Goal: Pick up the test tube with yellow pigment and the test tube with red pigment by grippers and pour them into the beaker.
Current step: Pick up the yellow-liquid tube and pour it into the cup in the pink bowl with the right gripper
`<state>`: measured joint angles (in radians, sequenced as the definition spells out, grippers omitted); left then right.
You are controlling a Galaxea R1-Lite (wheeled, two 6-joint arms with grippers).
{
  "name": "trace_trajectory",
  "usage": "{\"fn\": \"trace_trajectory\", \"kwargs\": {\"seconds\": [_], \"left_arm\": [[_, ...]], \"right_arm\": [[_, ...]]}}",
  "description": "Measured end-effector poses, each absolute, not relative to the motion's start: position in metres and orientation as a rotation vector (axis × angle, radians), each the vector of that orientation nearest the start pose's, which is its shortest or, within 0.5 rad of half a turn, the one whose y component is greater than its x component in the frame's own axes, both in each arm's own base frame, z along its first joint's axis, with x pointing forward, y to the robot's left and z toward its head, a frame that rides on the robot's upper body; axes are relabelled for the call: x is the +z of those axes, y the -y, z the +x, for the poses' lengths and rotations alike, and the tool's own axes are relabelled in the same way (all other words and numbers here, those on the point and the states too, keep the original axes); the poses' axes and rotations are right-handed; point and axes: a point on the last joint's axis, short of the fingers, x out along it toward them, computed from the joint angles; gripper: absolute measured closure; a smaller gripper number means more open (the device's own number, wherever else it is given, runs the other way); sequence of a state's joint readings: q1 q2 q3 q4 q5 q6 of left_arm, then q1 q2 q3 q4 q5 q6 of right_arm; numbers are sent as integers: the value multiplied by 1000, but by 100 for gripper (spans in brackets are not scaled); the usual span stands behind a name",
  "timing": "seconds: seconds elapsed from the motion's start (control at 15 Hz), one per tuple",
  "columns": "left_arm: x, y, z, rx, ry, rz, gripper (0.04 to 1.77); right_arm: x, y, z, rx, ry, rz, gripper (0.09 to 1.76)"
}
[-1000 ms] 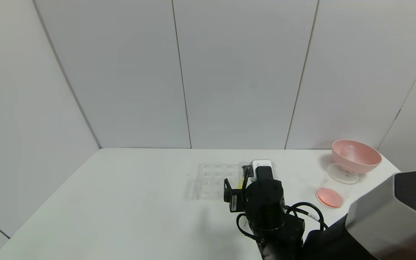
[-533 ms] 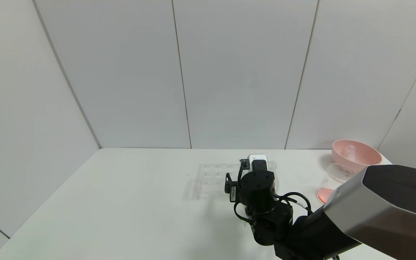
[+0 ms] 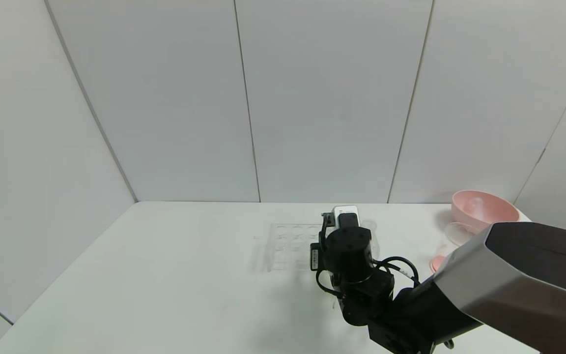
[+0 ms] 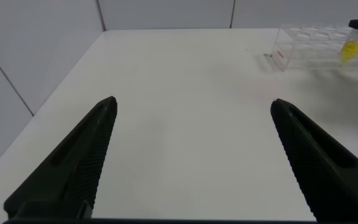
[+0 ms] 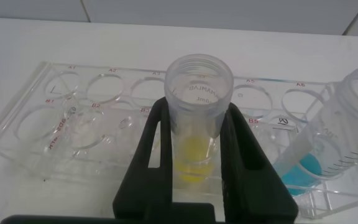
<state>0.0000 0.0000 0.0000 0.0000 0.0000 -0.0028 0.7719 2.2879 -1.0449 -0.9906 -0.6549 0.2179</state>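
The test tube with yellow pigment (image 5: 197, 118) stands upright in the clear many-holed rack (image 5: 48, 134). My right gripper (image 5: 197, 109) is shut on it just below its rim, one black finger on each side. In the head view the right wrist (image 3: 347, 246) covers the gripper and tube at the rack's (image 3: 288, 243) right end. My left gripper (image 4: 192, 104) is open and empty over bare table, far from the rack (image 4: 309, 43); the yellow tube (image 4: 352, 50) shows there too. The red-pigment tube is not visible; the beaker is partly visible behind my right arm.
A blue-liquid tube (image 5: 347, 137) stands in the rack right beside the yellow one. A pink bowl (image 3: 484, 211) sits at the table's back right, with a clear beaker with pink liquid in its bottom in front of it, partly behind my right arm.
My right arm has reached farther out and slightly left, bringing the gripper onto the rack's right end. The left arm stays out of the head view.
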Motion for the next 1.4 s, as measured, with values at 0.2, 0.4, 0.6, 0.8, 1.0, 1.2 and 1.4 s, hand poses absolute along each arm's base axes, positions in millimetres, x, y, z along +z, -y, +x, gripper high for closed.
{"fn": "trace_trajectory", "kwargs": {"seconds": [0.2, 0.4, 0.6, 0.8, 1.0, 1.2, 1.4], "left_arm": [[75, 0, -23, 0, 0, -3, 5], [75, 0, -23, 0, 0, -3, 5], [75, 0, -23, 0, 0, -3, 5], [75, 0, -23, 0, 0, -2, 5], [75, 0, -23, 0, 0, -2, 5], [75, 0, -23, 0, -1, -3, 5], [75, 0, -23, 0, -1, -3, 5]], "right_arm": [[62, -284, 311, 97, -197, 44, 135], [64, -284, 312, 97, -190, 38, 135], [73, -283, 312, 104, -168, 20, 135], [89, -281, 310, 139, -140, 24, 135], [113, -279, 306, 171, -97, 41, 135], [143, -272, 298, 189, -45, 78, 135], [171, -253, 290, 167, 6, 65, 135]]}}
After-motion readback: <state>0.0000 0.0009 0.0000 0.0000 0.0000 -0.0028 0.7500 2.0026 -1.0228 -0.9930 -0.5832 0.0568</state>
